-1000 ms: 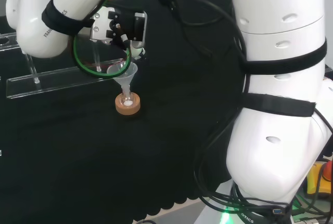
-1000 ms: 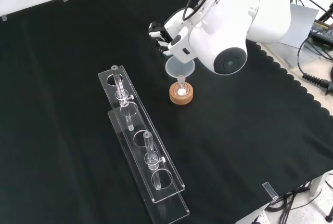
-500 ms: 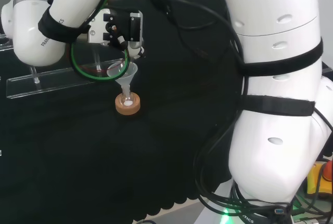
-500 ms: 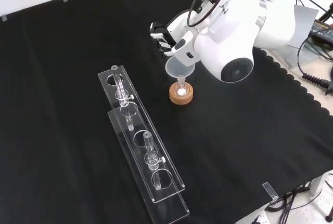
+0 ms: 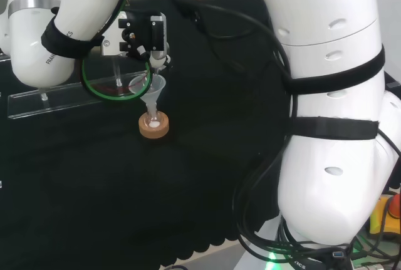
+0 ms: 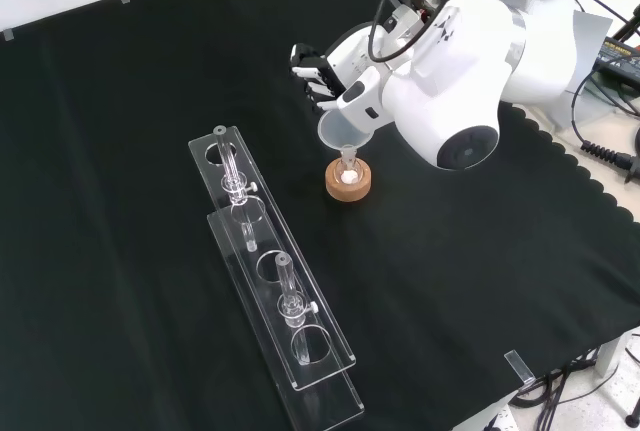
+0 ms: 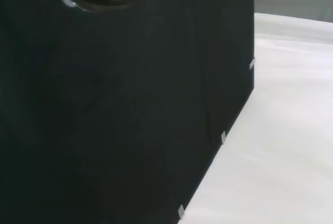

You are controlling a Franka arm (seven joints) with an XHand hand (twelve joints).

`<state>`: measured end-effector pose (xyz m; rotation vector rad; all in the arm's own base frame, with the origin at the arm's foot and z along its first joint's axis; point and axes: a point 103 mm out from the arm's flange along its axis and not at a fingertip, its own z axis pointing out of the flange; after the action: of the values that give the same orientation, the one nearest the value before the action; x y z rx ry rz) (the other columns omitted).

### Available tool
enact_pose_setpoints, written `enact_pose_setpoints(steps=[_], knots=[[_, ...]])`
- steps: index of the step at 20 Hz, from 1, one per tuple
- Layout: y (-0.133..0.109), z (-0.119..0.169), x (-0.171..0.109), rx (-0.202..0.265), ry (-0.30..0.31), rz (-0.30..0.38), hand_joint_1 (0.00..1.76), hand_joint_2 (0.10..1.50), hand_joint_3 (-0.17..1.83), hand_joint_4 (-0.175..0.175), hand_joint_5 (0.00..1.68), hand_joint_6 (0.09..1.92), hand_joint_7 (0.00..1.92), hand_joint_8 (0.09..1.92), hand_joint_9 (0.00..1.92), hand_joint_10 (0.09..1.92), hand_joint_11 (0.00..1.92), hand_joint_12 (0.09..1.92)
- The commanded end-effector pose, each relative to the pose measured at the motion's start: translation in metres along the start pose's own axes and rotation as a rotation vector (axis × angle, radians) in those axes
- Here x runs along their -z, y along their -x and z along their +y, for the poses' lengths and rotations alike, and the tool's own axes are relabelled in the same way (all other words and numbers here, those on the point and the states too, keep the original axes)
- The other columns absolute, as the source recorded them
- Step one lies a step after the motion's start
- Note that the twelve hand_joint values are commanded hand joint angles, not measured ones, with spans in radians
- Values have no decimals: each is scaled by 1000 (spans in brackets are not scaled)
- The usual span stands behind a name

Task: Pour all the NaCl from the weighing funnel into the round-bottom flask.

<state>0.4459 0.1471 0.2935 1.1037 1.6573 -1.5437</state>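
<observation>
Right, the hand (image 6: 318, 69) hangs over the upright funnel (image 6: 345, 129), fingers curled on the weighing funnel (image 5: 161, 62), which tips steeply, stem down toward that wide mouth; most of it is hidden. Below, the round-bottom flask (image 6: 348, 176) on its cork ring (image 6: 361, 191) shows white inside.

The robot hand (image 5: 143, 34) hangs just above the funnel (image 5: 155, 91) standing in the flask (image 5: 153, 121).
</observation>
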Motion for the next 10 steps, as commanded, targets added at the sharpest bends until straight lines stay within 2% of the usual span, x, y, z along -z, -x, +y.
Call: enact_pose_setpoints(steps=[1, 10], knots=[[1, -1, 1, -11, -8, -13, 1105, 784, 459, 175, 1215, 697, 1160, 436, 1383, 129, 969, 974], [2, -2, 2, -12, 1, 9, 1105, 783, 460, 175, 1215, 697, 1161, 435, 1385, 127, 972, 974]])
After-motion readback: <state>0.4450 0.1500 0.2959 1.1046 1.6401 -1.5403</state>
